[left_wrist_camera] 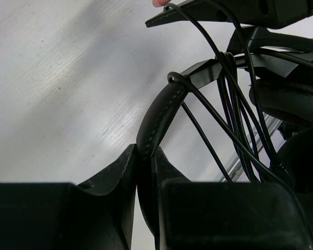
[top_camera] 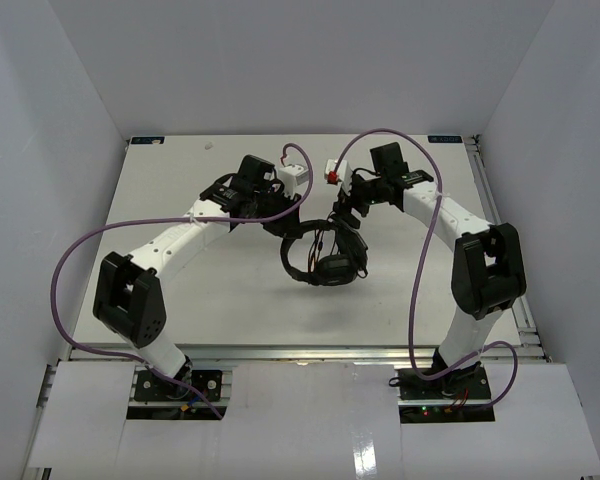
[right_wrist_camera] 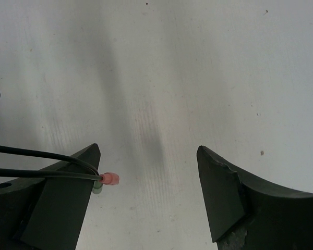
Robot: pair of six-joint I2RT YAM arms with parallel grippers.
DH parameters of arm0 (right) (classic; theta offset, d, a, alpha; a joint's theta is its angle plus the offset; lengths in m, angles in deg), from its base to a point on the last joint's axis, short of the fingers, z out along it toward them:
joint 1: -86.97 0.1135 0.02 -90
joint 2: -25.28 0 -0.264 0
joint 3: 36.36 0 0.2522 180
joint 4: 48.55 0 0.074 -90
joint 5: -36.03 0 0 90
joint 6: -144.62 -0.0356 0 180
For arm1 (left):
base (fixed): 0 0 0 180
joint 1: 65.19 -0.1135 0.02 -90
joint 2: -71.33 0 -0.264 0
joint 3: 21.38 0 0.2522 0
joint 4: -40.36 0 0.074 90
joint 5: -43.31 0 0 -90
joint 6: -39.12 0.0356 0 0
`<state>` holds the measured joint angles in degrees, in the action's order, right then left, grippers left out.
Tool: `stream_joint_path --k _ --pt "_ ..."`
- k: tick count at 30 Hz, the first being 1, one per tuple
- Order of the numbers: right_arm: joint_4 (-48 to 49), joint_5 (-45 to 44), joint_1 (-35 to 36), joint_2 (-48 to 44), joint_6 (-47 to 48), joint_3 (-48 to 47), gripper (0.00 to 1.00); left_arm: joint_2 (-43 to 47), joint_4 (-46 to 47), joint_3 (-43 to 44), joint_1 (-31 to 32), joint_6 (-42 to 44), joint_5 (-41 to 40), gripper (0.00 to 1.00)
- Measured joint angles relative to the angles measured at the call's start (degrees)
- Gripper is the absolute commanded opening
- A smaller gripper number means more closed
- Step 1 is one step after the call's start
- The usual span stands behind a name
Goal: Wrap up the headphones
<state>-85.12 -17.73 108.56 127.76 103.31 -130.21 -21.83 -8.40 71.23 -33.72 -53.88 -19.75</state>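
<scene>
At the near edge of the flat white table (top_camera: pixel 180 310), two white-and-black jointed arms (top_camera: pixel 170 245) are bolted side by side, and two thick purple cables (top_camera: pixel 417 300) are seen, one looped along each arm. Past the two bases, near the middle of the table, one pair of black over-ear headphones (top_camera: pixel 325 262) is found, between the two arms. One padded oval earcup (top_camera: pixel 332 270) is plainly made out in the top view; a second cannot be told apart from the dark mass beside it.

Just beyond, the stitched, curved black headband (left_wrist_camera: pixel 159 114) is clamped between the two fingers of the left gripper (left_wrist_camera: pixel 145 151), which is closed tightly on it. The long thin black cord (left_wrist_camera: pixel 230 104) is seen passed several times over the headband's end; the strands cross one another and cannot be counted with certainty.

Farther on and to the right, the right gripper (right_wrist_camera: pixel 148 148) is held with its two fingers spread wide, nothing gripped between them and bare table seen in the gap. Two strands of cord are laid across one of its fingers, and one small pink-tipped plug (right_wrist_camera: pixel 110 179) is seen just beside that finger's inner edge.

Two small white wrist cameras (top_camera: pixel 332 170) are mounted near each other, one on each wrist.
</scene>
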Motion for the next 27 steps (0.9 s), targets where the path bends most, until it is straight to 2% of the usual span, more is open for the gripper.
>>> stream_joint_path --k 6,27 --pt "-1.09 3.79 -1.73 0.00 -0.07 0.17 0.91 0.81 -0.04 0.00 0.00 -0.02 -0.02 0.00" --pt "-4.44 9.22 -7.09 -1.91 0.84 1.51 0.96 1.03 0.84 0.22 0.00 -0.54 0.02 0.00"
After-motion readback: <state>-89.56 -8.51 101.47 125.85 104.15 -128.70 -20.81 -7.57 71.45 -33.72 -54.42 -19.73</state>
